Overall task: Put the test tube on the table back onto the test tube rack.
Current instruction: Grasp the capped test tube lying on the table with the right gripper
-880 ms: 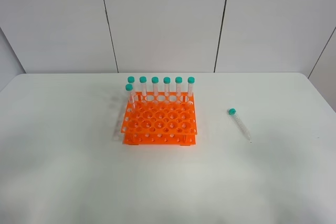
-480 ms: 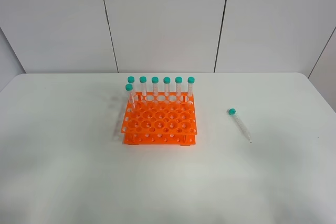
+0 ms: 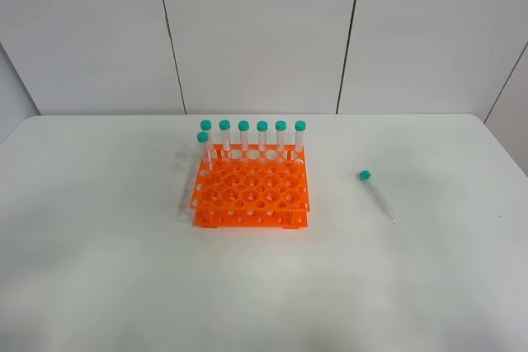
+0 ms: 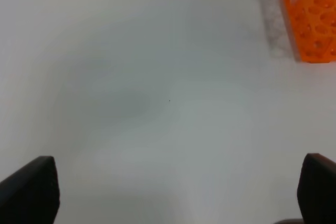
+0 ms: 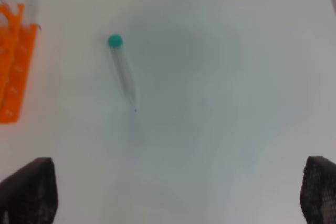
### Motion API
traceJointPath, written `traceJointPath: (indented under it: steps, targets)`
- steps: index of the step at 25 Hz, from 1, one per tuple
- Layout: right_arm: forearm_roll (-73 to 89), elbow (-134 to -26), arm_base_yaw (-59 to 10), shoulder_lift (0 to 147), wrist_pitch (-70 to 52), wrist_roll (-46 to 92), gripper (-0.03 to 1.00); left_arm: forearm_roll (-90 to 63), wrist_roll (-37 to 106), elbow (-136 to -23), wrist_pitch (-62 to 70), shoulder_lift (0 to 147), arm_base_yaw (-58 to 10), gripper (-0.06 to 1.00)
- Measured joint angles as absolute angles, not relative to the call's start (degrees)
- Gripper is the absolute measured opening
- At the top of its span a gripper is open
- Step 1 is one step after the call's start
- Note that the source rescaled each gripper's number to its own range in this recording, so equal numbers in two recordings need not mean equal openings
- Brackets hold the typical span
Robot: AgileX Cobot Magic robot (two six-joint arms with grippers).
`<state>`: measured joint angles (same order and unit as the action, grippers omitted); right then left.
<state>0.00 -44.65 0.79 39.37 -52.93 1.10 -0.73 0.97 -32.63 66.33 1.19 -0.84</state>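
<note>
From the high camera, the test tube (image 3: 376, 195) lies flat on the white counter (image 3: 99, 278), well apart from the orange test tube rack (image 3: 250, 197) and to its right, teal cap toward the far wall. Seven capped tubes (image 3: 252, 136) stand in the rack, six along its back row. The left wrist camera shows the left jaws spread wide with only bare counter between them, and a corner of the rack ahead. The right wrist camera shows the right jaws equally wide and empty, with the tube lying ahead of them.
</note>
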Motion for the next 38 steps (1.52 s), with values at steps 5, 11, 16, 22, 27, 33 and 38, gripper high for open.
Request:
traceJointPath:
  steps: [5,11,16,22,27,33,38]
  targets:
    - [0.68,-51.63,0.79,57.56,-52.8,1.69,1.0,-0.73,0.97,-32.63,66.33,1.19,-0.84,1.0]
    - [1.02,-61.08,0.79,78.69,-53.95,3.85,1.0,-0.73,0.97,-32.63,66.33,1.19,-0.84,1.0]
    - [1.43,-69.44,0.6,91.99,-56.86,6.04,1.0,-0.73,0.97,-32.63,66.33,1.19,-0.84,1.0]
    - [1.48,-74.74,-4.55,101.24,-55.67,8.96,1.0,-0.78,0.97,-32.63,66.33,1.19,-0.84,1.0]
    - [2.56,-75.4,-5.39,106.4,-54.08,9.21,1.0,-0.78,0.97,-32.63,66.33,1.19,-0.84,1.0]
    - [2.37,-75.4,-5.39,111.35,-50.73,9.32,1.0,-0.78,0.97,-32.63,66.33,1.19,-0.84,1.0]
    - [2.43,-75.4,-5.39,114.0,-47.86,9.97,1.0,-0.78,0.97,-32.63,66.33,1.19,-0.84,1.0]
